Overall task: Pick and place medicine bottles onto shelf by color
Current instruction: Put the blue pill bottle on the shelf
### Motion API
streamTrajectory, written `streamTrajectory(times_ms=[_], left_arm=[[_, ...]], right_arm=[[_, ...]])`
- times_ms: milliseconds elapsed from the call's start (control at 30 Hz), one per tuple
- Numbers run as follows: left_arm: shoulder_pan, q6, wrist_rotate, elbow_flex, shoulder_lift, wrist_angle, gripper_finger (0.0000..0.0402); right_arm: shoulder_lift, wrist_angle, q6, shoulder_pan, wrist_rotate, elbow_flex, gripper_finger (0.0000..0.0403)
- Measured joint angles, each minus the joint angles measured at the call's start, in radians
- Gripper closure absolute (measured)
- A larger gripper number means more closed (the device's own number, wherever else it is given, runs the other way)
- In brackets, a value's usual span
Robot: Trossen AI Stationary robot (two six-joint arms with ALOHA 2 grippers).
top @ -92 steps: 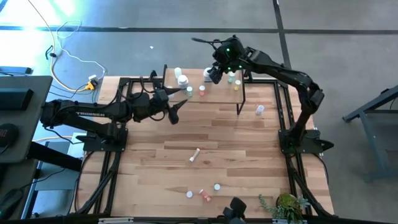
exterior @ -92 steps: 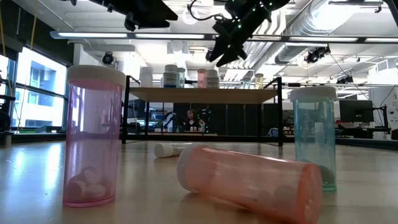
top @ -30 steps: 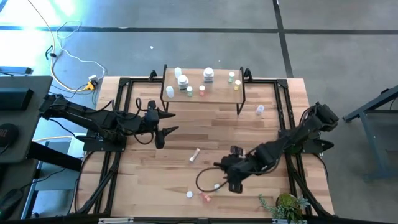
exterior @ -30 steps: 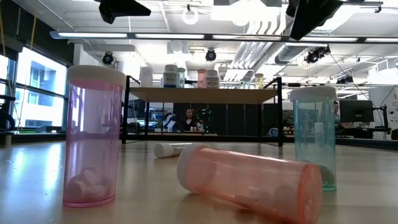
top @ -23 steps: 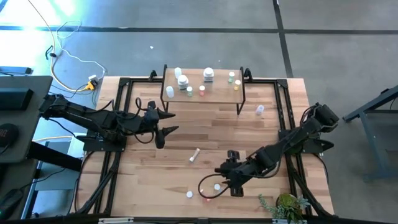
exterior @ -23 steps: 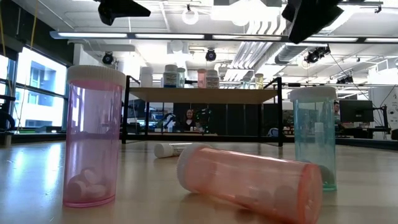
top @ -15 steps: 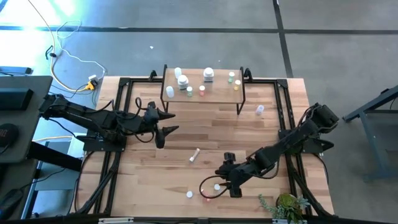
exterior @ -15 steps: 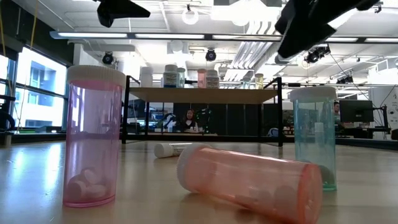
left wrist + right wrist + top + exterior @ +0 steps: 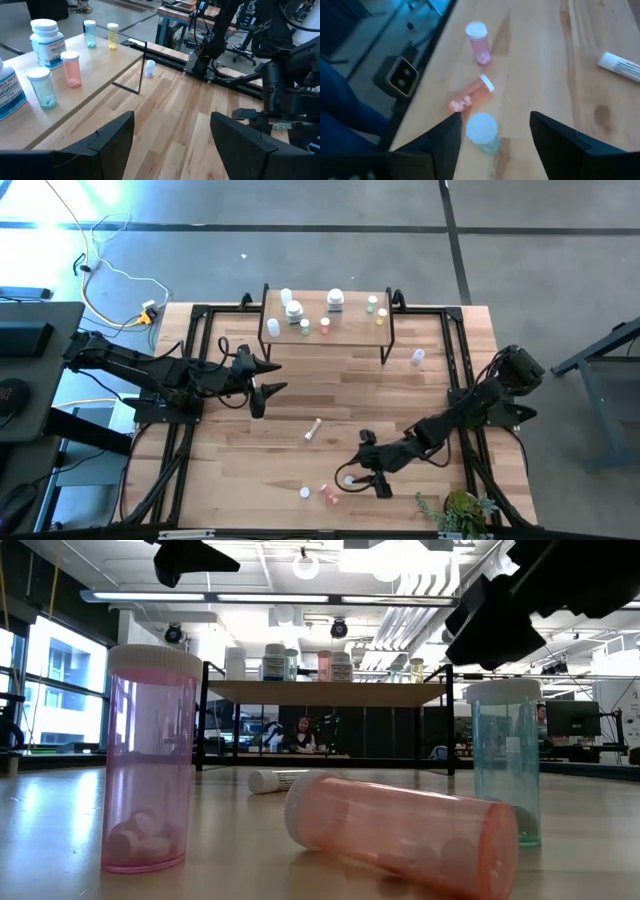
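Three medicine bottles stand or lie near the table's front edge: a green one upright (image 9: 482,131) (image 9: 505,760), a pink one upright (image 9: 477,42) (image 9: 150,760), and a salmon one on its side (image 9: 470,97) (image 9: 400,830). My right gripper (image 9: 362,470) (image 9: 492,145) hangs open above the green bottle, a finger to either side of its white cap, clear of it. My left gripper (image 9: 272,377) (image 9: 172,145) waits open at mid-left, pointing right across the table. Several bottles stand on the shelf.
A white vial (image 9: 313,429) (image 9: 620,65) lies on its side mid-table. A small bottle (image 9: 418,357) (image 9: 149,68) stands right of the shelf's black legs. Black frame rails run along both table sides. A plant (image 9: 455,510) sits at the near right corner.
My right gripper has come down and tipped toward the near edge, closing on the green bottle's cap, its fingers still apart. The bottles have kept their places.
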Motion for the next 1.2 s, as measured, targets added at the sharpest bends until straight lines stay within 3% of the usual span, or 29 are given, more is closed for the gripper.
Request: streamTrajectory(times_ms=[267,433,667,1200], left_arm=[[0.000,-0.018,-0.003,0.000,0.000,0.000,0.0149],[0.000,-0.023,-0.003,0.000,0.000,0.001,0.0149],[0.000,-0.023,-0.003,0.000,0.001,-0.003,0.0149],[0.000,-0.023,-0.002,0.000,0.001,-0.007,0.0149]], right_arm=[[0.006,0.063,-0.015,0.029,0.002,0.032,0.0178],[0.017,-0.043,-0.129,0.051,0.093,0.123,0.0178],[0.103,-0.113,-0.096,0.037,0.029,0.139,0.0178],[0.169,-0.104,-0.102,0.030,0.040,0.140,0.0178]])
